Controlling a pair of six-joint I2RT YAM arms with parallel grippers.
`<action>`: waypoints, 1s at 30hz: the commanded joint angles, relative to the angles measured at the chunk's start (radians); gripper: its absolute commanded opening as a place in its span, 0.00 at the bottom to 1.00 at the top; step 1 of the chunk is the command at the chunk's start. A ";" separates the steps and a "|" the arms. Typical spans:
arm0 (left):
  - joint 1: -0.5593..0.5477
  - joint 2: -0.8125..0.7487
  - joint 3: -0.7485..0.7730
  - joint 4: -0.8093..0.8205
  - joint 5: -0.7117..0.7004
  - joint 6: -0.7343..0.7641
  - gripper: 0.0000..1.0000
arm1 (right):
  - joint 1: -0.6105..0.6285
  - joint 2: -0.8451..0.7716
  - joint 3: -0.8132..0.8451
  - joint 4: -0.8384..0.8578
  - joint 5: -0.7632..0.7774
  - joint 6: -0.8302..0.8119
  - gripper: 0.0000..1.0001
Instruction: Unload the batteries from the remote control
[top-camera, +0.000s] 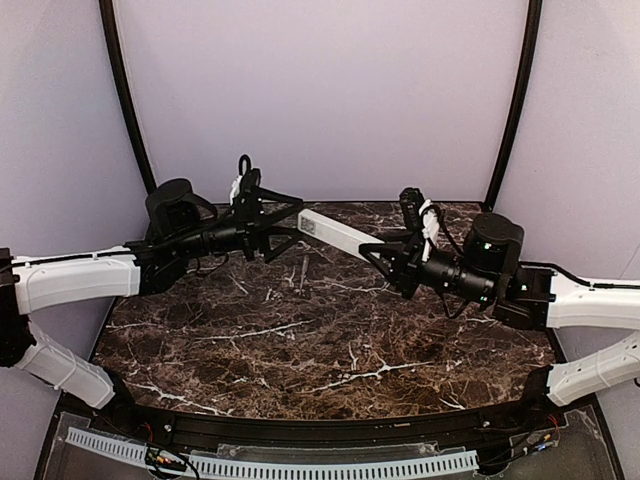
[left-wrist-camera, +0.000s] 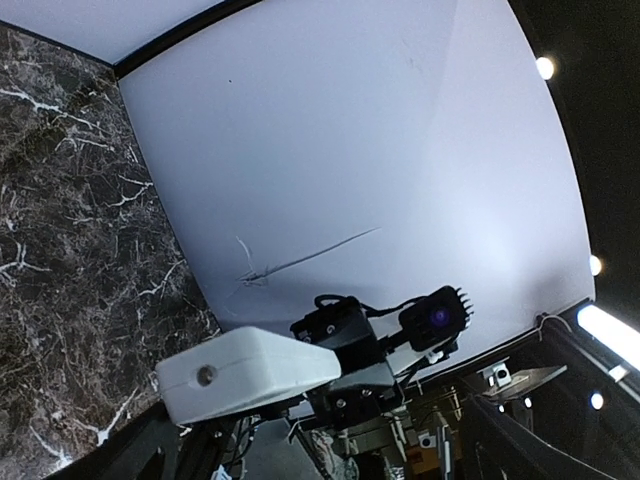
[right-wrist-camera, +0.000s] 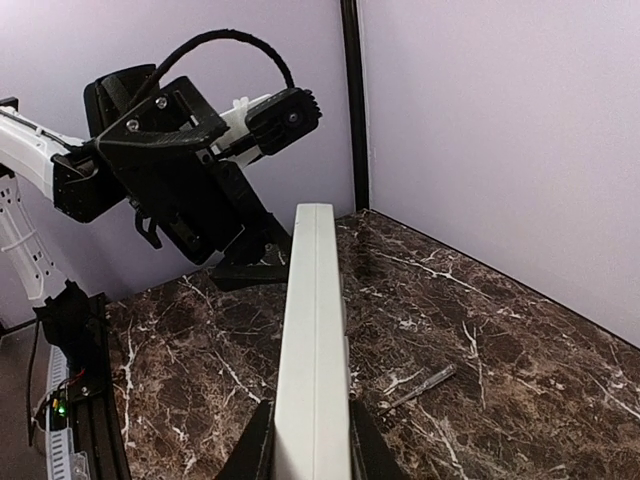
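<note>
white remote control (top-camera: 340, 236), dark white-veined marble table (top-camera: 300, 340)

Matt white plastic remote control (right-wrist-camera: 312, 330), glossy marble-look table (top-camera: 300, 350)

You have the remote control (top-camera: 340, 238) above the back of the counter (top-camera: 300, 350), its right end in the right gripper (top-camera: 381, 253), the left gripper (top-camera: 296, 220) just left of it.

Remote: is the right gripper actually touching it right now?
Touching. The right wrist view shows the right gripper with a finger pressed flat against each side of the remote, with no gap on either side.
</note>
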 joint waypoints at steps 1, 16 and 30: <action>-0.004 -0.102 0.000 -0.149 0.041 0.224 0.99 | 0.001 -0.043 0.071 -0.060 -0.036 0.095 0.00; 0.025 -0.302 0.158 -0.780 0.056 0.885 0.99 | -0.228 -0.033 0.243 -0.252 -0.541 0.395 0.00; 0.025 -0.241 0.166 -0.659 0.298 0.826 0.99 | -0.312 0.095 0.326 -0.243 -0.997 0.531 0.00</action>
